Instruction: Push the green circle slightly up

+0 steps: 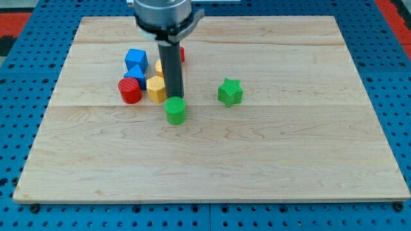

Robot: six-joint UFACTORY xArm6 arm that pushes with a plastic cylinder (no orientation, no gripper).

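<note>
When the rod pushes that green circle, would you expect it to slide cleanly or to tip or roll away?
The green circle looks like a short, squat cylinder standing on its flat end, so it will probably slide rather than tip or roll. The wooden board looks smooth, so drag seems low. My tip sits at its upper edge; an off-centre push may swerve it.

- We have one view only, looking down at a slant from the board's (pixel 212 173) near edge.
- The whole board fits in frame; the arm (pixel 164 16) enters at upper centre, cropped.
</note>
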